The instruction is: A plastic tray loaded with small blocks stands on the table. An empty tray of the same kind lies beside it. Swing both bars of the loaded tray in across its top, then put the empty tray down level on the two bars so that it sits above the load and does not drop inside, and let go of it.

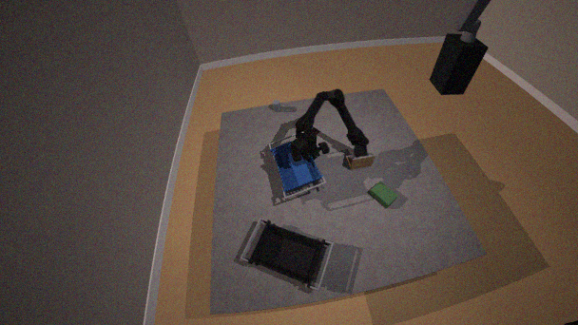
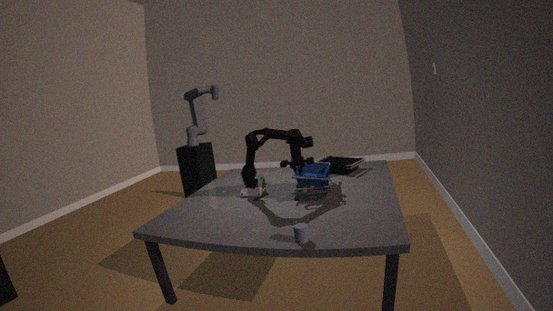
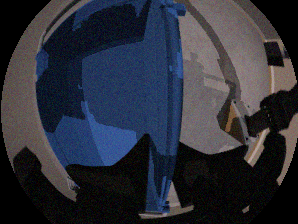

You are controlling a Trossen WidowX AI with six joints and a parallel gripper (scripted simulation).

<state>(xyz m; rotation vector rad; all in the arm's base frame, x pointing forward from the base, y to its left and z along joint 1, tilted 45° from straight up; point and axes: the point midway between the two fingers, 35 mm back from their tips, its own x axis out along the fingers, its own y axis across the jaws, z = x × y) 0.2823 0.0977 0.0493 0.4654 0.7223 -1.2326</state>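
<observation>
Gripping: the gripper [image 1: 300,153] is clamped on the wall of the blue tray [image 1: 297,173], jaws drawn narrow with that thin wall between them; the wrist view shows the wall's edge [image 3: 168,96] running up between the dark fingers.
Blue tray: it hangs clear of the table [image 2: 355,220] in the exterior view, with its shadow on the grey top beneath; it looks tilted a little, and a pale wire bar shows at each of its ends.
Dark tray: the dark tray [image 1: 289,253] lies flat on the table, well apart from the blue one and nearer the table edge, with its two wire bars [image 1: 251,241] swung out over its ends; what it holds cannot be made out.
Table surface: grey and matt, crossed by the arm's long shadow; a green block [image 1: 383,194] lies near the arm's base [image 1: 359,161], and a small pale cup [image 2: 300,234] stands close to the table's front edge in the exterior view.
Room: orange-brown floor, plain beige-grey walls with a light skirting board; a black pedestal [image 2: 196,167] with a second, grey arm [image 2: 196,115] stands off the table, by the wall.
Edges and room: open grey surface lies between the two trays and on toward the green block; the dark tray's outer bar lies near the table's edge.
</observation>
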